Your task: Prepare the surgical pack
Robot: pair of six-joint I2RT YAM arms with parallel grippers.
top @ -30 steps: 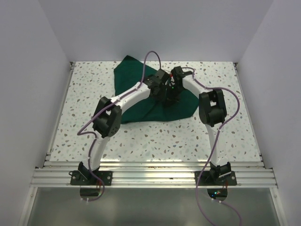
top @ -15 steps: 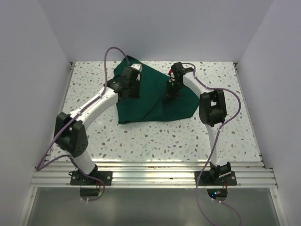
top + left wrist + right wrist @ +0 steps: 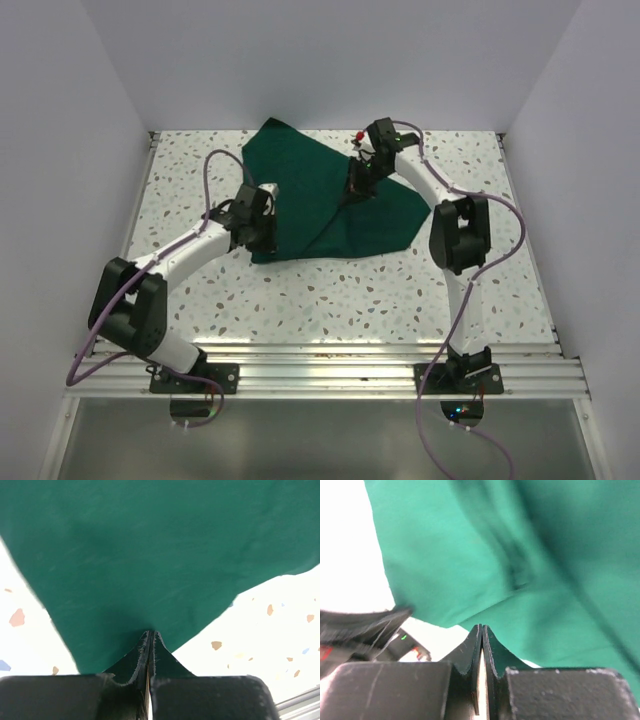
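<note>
Spreading across the far middle of the speckled table (image 3: 330,290), the dark green cloth (image 3: 310,185) lies as one big crumpled sheet. One corner points to the far wall, and another points out to the right. A raised crease runs across the cloth from its middle toward the near left edge.

From where I stand, the left arm (image 3: 190,255) reaches in low from the near left. The right arm (image 3: 430,185) curves round from the right, over the cloth's far side.

The left claw (image 3: 262,228) sits at the cloth's near left corner. In its wrist view, its fingers (image 3: 137,657) are pressed tight together with no gap. Their tips are down on the cloth close to its edge, with bare table on either side. I cannot tell whether any cloth is caught between them.

The right claw (image 3: 357,190) is over the middle of the cloth, at the far end of the crease. Its fingers (image 3: 467,652) are closed to a thin slit and hold nothing; the cloth bunches into folds just beyond the tips. That view is rather blurred.
</note>
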